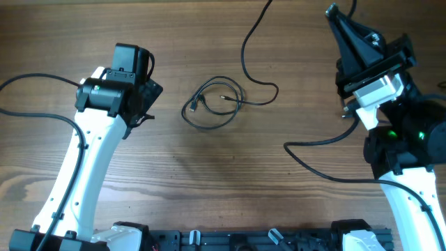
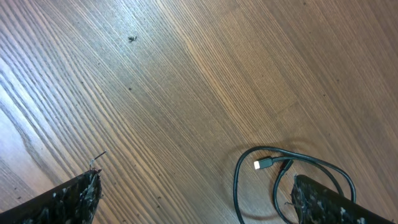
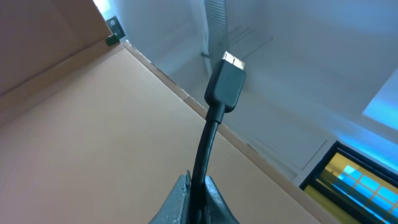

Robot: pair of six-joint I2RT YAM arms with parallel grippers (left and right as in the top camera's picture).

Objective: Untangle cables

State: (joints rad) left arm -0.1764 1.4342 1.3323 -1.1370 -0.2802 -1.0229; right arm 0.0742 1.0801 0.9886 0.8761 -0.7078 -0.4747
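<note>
Closest to us, our right tool (image 3: 198, 186) is clamped shut on one of the cables (image 3: 207, 140) just below its dark plug (image 3: 225, 79), which points up at the centre of the right wrist view; we judge it should be drawn away slowly, without jerking. Our left tool (image 2: 196, 180) stands wide open and empty over the wooden worktop (image 2: 186, 74), and the loose coil (image 2: 239, 177) with its silvery plug (image 2: 260, 164) lies at that view's lower right, so we would pin the coil before pulling. We find no brand, label or writing to read.
</note>
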